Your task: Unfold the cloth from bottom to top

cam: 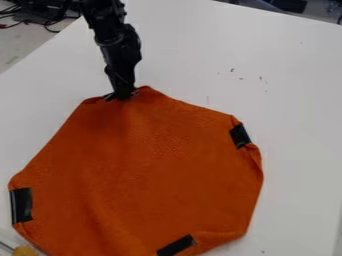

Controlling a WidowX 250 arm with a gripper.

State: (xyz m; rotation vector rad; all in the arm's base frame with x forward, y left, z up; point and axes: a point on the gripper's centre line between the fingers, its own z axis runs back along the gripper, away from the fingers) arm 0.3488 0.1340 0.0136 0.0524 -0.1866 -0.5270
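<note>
In the camera view, the black gripper (122, 95) is hanging down at the top edge of the big orange cloth (143, 165). The jaws are touching that edge, and nearly all of the cloth is lying below them in the view. I cannot tell if the jaws are pinching the cloth or letting it go. The cloth is lying on the white bench (287, 75), spreading out wide. One black patch (240, 136) is sitting on its right side, another (21, 205) on its left, and a third (176, 246) near the bottom.
</note>
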